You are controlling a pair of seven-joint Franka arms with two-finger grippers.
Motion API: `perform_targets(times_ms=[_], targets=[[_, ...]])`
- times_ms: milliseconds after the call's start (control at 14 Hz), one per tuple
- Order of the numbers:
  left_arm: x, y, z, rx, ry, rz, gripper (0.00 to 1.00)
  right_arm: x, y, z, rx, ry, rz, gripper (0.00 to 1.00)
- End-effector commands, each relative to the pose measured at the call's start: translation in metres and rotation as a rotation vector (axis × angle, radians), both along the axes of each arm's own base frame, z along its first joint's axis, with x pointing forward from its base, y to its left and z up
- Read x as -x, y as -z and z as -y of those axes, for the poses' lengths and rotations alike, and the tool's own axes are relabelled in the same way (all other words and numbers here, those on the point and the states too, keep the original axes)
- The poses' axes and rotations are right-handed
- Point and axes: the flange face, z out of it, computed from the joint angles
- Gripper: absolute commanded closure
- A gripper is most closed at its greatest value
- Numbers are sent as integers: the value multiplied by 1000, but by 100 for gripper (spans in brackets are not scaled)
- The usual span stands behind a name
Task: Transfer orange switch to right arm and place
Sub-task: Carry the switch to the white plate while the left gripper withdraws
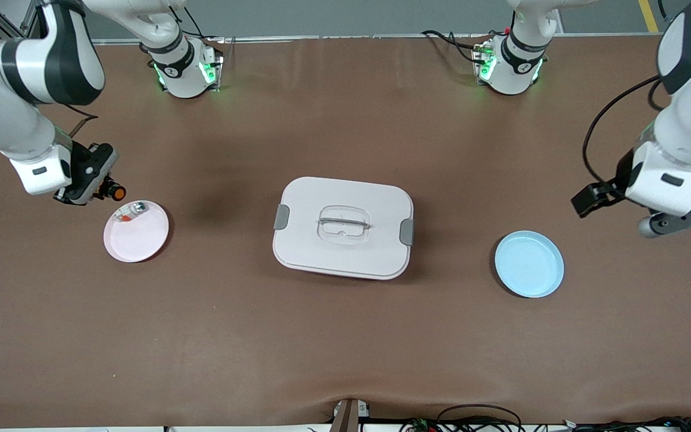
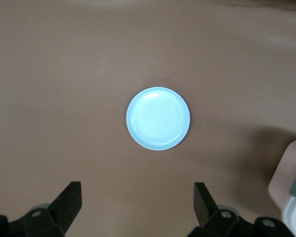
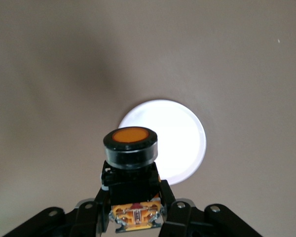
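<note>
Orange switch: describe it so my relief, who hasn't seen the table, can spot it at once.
Find the pink plate at the right arm's end of the table. The right gripper, shut, holds the orange switch in the air by that plate's rim. It is a stubby black cylinder with an orange cap, unlike the clear-and-silver part lying on the plate.

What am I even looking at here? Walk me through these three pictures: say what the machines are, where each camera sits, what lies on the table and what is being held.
These are two robot arms bolted along one edge of a brown table. The wide picture comes from a high camera facing them; the other two come from cameras on the arms' wrists.

The right end effector is shut on the orange switch, a small black push-button with an orange cap, held over the table beside the pink plate. That plate already carries a small clear-and-silver part.

The left end effector waits open and empty, up above the blue plate.

A closed white lidded box sits mid-table between the plates.
</note>
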Motion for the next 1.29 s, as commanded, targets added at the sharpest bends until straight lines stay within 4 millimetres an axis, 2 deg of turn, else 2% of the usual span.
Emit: perform_targets(times_ms=[0,286,500,571,929,1214], targets=[[31,-11,-25,17,66,-25,0,-5,26,4,40,-42,5,98],[47,-21,-50,25,122,-31,0,-23,75,30,62,-100,27,98],[61,-28,-48,30,135,-24,0,-30,107,44,55,-125,35,98],[59,-26,-49,32,134,-25,0,-31,118,48,52,-131,33,98],[62,-25,-44,53,138,-35,0,-24,170,53,33,-160,42,97],[61,-23,-39,58,146,-37,0,-20,201,48,24,-216,35,92]])
